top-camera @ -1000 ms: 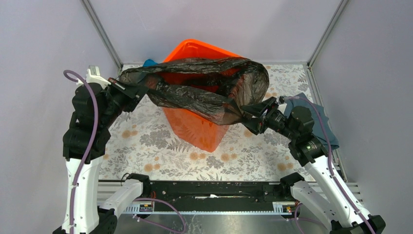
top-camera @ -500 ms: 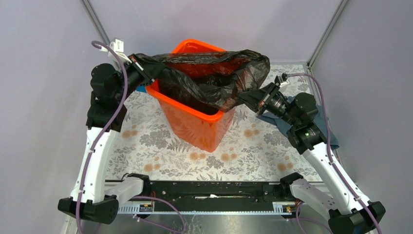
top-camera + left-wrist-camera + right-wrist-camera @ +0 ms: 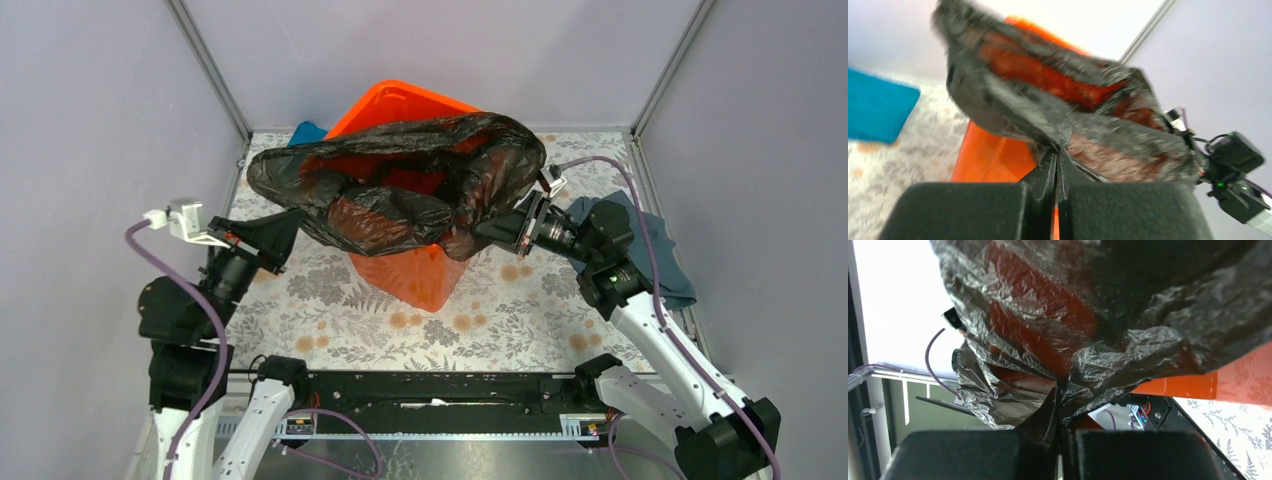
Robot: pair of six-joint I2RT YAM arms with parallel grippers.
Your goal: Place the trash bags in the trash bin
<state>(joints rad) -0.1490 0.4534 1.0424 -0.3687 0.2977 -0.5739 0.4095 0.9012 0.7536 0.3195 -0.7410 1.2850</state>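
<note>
The shiny black trash bag (image 3: 400, 190) hangs spread over the top of the orange trash bin (image 3: 410, 275), covering most of its opening. My left gripper (image 3: 292, 222) is shut on the bag's left edge, at the bin's near left. My right gripper (image 3: 490, 232) is shut on the bag's right edge, beside the bin's right wall. In the left wrist view the bag (image 3: 1058, 107) stretches across the bin (image 3: 993, 157) from my pinched jaws. In the right wrist view the creased bag (image 3: 1108, 315) fills the frame, with the bin's rim (image 3: 1188, 385) below it.
A grey-blue cloth (image 3: 655, 250) lies at the table's right edge under my right arm. A small teal cloth (image 3: 306, 131) lies behind the bin at the back left, also in the left wrist view (image 3: 875, 112). The floral table (image 3: 330, 300) is bounded by walls.
My left gripper has moved from the bin's far left corner toward me, pulling the bag's left edge along. The bag now drapes lower over the bin. My right gripper shifted slightly left.
</note>
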